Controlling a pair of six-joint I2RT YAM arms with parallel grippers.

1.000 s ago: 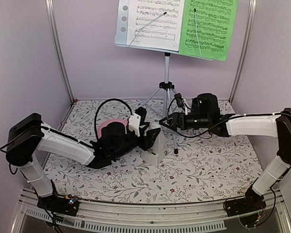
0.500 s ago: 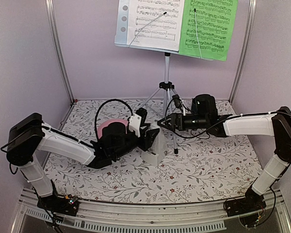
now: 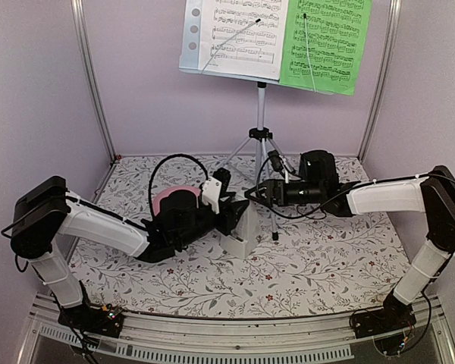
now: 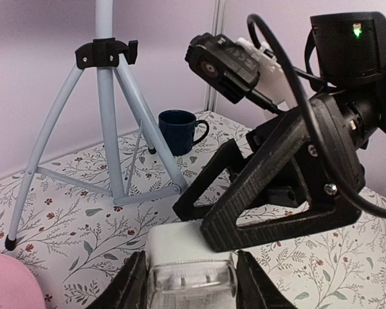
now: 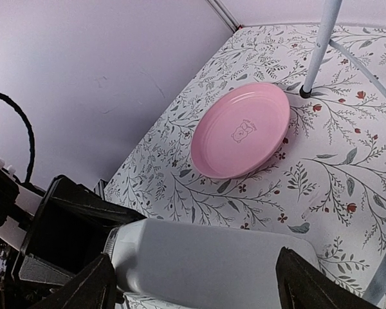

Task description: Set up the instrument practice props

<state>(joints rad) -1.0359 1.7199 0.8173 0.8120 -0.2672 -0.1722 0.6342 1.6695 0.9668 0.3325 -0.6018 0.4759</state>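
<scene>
Only my left wrist view shows the mug (image 4: 180, 132) beyond the stand (image 4: 106, 129). My left gripper (image 4: 190, 286) straddles the metronome (image 4: 190, 267), grip unclear; my right gripper (image 5: 193, 286) is spread wide.

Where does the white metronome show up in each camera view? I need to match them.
Top external: metronome at table centre, just in front of the silver tripod.
Left wrist: metronome at bottom centre, close up.
Right wrist: metronome along the bottom edge.
Shared landmark: the silver tripod, at left in the left wrist view and top right in the right wrist view.
</scene>
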